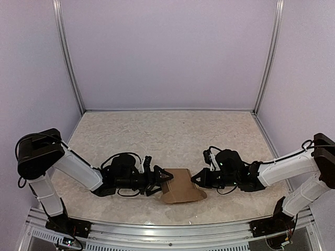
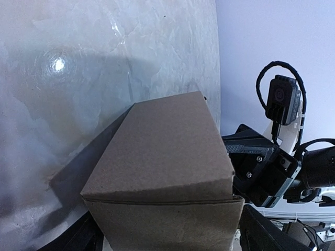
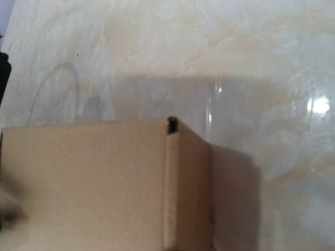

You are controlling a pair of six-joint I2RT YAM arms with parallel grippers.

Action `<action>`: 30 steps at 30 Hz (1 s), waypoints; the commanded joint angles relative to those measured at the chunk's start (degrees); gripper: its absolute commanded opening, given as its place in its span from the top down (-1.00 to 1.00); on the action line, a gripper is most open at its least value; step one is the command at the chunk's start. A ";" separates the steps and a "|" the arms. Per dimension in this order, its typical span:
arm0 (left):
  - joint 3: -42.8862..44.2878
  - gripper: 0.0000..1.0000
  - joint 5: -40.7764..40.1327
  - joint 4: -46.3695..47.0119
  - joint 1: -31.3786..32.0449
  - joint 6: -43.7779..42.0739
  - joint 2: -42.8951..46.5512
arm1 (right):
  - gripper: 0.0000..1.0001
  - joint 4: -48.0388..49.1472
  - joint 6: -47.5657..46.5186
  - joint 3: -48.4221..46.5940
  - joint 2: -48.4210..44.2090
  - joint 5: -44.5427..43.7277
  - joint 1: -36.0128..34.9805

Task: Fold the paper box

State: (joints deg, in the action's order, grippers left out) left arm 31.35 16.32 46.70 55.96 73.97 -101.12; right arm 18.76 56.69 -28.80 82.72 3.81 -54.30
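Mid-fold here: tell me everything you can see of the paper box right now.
The paper box is plain brown cardboard, only partly folded, with a wide flap still sticking out at the front, resting on the marbled table near its front edge. The left wrist view shows a crease across its near face; the right wrist view, a folded corner with a small notch. The left gripper straddles the left end, jaws wide; grip unclear. The shut right gripper seems to touch its right side.
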 commanded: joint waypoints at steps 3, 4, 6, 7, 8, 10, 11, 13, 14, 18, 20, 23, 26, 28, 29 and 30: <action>0.74 -0.64 0.58 0.74 0.67 1.20 -0.23 | 1.00 -1.15 0.01 0.81 -0.59 -1.78 0.29; 0.87 -0.63 0.61 0.38 0.72 1.11 -0.15 | 1.00 -1.30 -0.04 0.72 -0.67 -1.87 0.30; 1.03 -0.60 0.52 -0.16 0.81 0.93 -0.05 | 1.00 -1.53 -0.08 0.67 -0.87 -2.04 0.27; 1.12 -0.59 0.53 -0.45 0.78 0.78 0.02 | 1.00 -1.66 -0.08 0.57 -0.93 -2.11 0.32; 1.27 -0.58 0.48 -0.85 0.81 0.62 0.11 | 1.00 -1.82 -0.21 0.52 -1.00 -2.14 0.34; 1.62 -0.54 0.51 -1.75 0.83 0.25 0.37 | 1.00 -2.20 -0.34 0.30 -1.13 -2.19 0.33; 1.80 -0.50 0.61 -2.05 0.88 0.13 0.40 | 1.00 -2.33 -0.46 0.25 -1.30 -2.23 0.33; 1.95 -0.40 0.66 -2.20 0.83 0.03 0.40 | 1.00 -2.52 -0.73 0.00 -1.52 -2.19 0.31; 1.96 -0.31 0.71 -2.22 0.81 0.02 0.40 | 1.00 -2.77 -0.85 -0.08 -1.73 -2.23 0.32; 2.18 -0.13 0.94 -3.72 0.73 -0.82 0.73 | 1.00 -3.89 -1.55 -0.67 -2.64 -2.23 0.27; 2.03 -0.06 0.72 -4.24 0.66 -1.02 1.17 | 1.00 -4.48 -1.94 -0.91 -3.18 -2.15 0.33; 1.60 0.01 0.74 -4.33 0.36 -1.23 1.98 | 0.95 -4.74 -2.19 -0.61 -4.91 -2.36 0.30; 0.73 0.03 0.91 -4.45 -0.19 -1.82 3.45 | 0.67 -5.20 -3.68 -0.34 -7.33 -1.98 0.28; 0.33 0.06 1.61 -4.85 -0.75 -2.87 4.62 | 0.44 -6.06 -5.38 -0.30 -9.05 -0.95 0.27; 0.11 0.09 1.94 -5.04 -1.08 -3.43 5.15 | 0.27 -6.51 -6.01 -0.30 -9.97 -0.56 0.31; -0.15 0.10 2.34 -5.11 -1.43 -3.91 6.02 | 0.15 -7.03 -6.69 -0.30 -10.88 -0.19 0.32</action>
State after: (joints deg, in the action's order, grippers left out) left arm 32.27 17.21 43.38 55.75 72.93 -98.35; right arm 14.33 53.80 -28.86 75.42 2.52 -54.28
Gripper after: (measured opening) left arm 0.595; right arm 0.313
